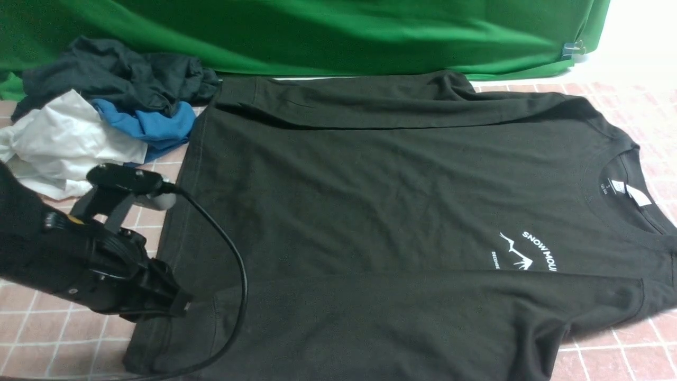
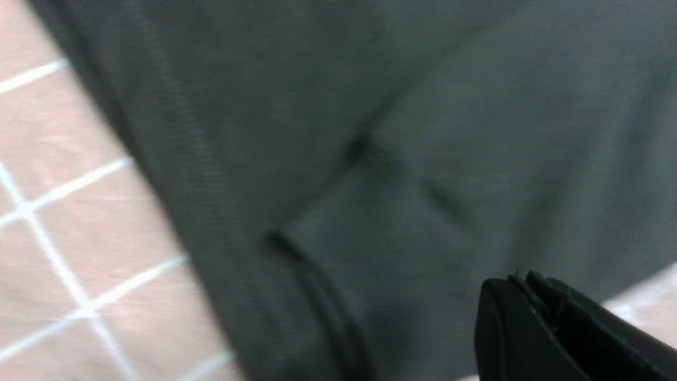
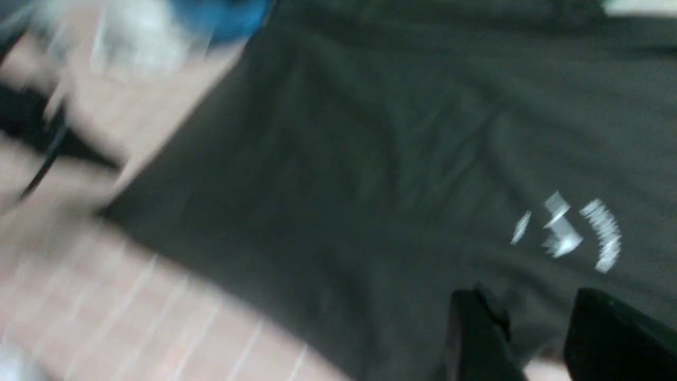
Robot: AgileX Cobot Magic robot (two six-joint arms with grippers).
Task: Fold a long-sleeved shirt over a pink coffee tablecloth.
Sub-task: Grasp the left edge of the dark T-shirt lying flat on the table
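From the front, the long-sleeved shirt (image 1: 370, 201) lies spread on the pink coffee tablecloth (image 1: 31, 333), hem toward my left side and collar toward my right. Both sleeves are laid lengthwise across the body. My left gripper (image 1: 180, 306) sits low at the near hem corner, beside the near sleeve's cuff. My cable (image 1: 240, 275) loops across the cloth there. If I swing this arm, I judge the loop could drag the hem and rumple the flat layers. A pile of clothes (image 1: 100, 106) lies close to the far hem corner, so a wide fold could sweep into it.

In my left wrist view, the left gripper (image 2: 529, 288) is clenched, jaws pressed together with no cloth between them that I can see. It hangs over the shirt near a cuff edge (image 2: 312, 286). Pinching here may catch only the top layer, and the fold would then come up crooked.

My right wrist view is blurred. The right gripper (image 3: 534, 338) has its jaws apart, nothing pinched that I can make out, over the shirt near the white print (image 3: 571, 233). Closing there could bunch the chest.
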